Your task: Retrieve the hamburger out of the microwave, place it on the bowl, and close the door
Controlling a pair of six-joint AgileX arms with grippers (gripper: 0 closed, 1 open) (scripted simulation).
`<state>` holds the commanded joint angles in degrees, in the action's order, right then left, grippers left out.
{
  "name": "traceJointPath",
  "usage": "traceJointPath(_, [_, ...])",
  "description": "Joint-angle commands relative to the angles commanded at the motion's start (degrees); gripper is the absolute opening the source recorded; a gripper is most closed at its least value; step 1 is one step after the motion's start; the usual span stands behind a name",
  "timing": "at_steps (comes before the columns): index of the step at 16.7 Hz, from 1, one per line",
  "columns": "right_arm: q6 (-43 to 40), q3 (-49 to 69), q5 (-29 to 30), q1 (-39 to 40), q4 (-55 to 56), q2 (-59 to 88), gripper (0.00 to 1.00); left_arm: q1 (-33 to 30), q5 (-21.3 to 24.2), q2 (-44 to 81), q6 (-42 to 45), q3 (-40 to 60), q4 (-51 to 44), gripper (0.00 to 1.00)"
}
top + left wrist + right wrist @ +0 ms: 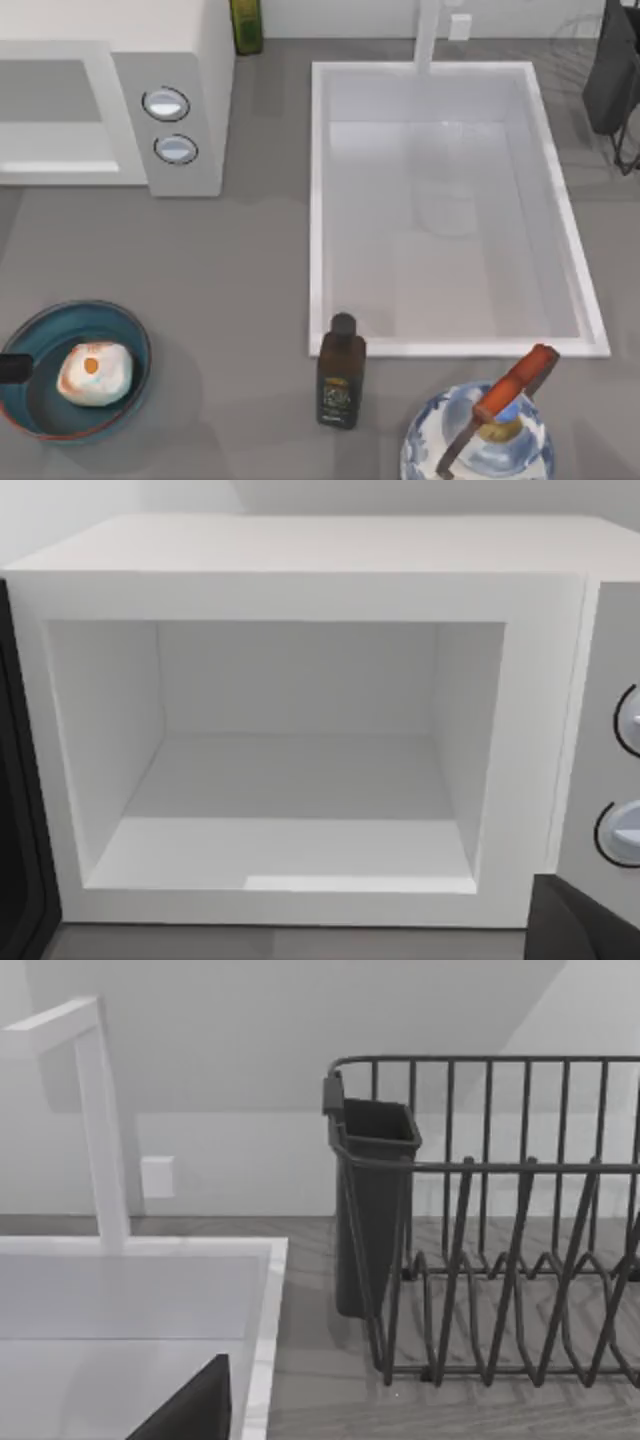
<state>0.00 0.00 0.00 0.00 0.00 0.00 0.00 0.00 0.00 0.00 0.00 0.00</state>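
The hamburger [94, 372] already sits inside the blue bowl [40, 330] at the near left of the table, so I judge the retrieval and the placing done and the closing of the door to be the step in hand. The microwave [180, 60] stands at the far left with its two knobs [166, 103] facing forward, and the left wrist view looks straight into its open cavity [290, 780], which is bare. A dark edge along one side of that view may be the swung-out door [18, 810], though I cannot be sure. Of the left and right grippers I cannot tell whether the jaws are apart or together. The next move, as I judge it, calls for the left arm to get behind the door panel and push it round until it shuts flush against the frame. Elsewhere, a dark bottle [341, 372] stands just in front of the sink [318, 200], a glass vessel with a red handle [478, 440] sits near right, and a dish rack [500, 1260] stands beyond the sink; none lies in the door's path
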Motion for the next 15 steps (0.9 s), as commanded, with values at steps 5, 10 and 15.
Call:
traceJointPath(5, [0.0, 0.0, 0.0, 0.0, 0.0, 0.0, 1.00, 0.2, 0.2, 0.1, 0.0, 0.1, 0.0, 0.00])
traceJointPath(10, [0.0, 0.0, 0.0, 0.0, 0.0, 0.0, 1.00, 9.5, 9.5, 2.2, 0.0, 2.5, -0.4, 0.00])
traceJointPath(15, [0.0, 0.0, 0.0, 0.0, 0.0, 0.0, 1.00, 20.7, 20.7, 4.6, 0.1, 5.3, -0.7, 0.00])
